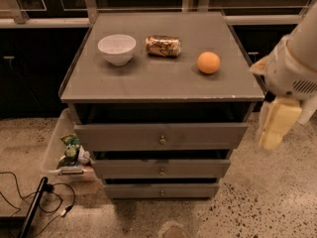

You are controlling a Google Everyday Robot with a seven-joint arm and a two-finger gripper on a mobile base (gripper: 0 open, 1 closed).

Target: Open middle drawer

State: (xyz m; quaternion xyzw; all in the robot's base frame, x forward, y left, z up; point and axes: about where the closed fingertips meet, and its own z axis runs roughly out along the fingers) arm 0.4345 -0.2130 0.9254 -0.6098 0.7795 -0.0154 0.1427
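Hanging beside the cabinet's (pixel 163 81) right edge, my gripper (pixel 277 125) is well apart from the middle drawer (pixel 124 168), which looks shut. I cannot tell if the gripper is open or closed. The drawer's knob (pixel 161 171) faces forward, the natural place to pull.

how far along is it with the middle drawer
Done: nothing that shows. The middle drawer looks shut, with none of its inside in view. In hand: the gripper hangs off the right side of the cabinet, well apart from the drawer's knob. Left: bring the gripper round to the front, take the knob and pull the drawer out.
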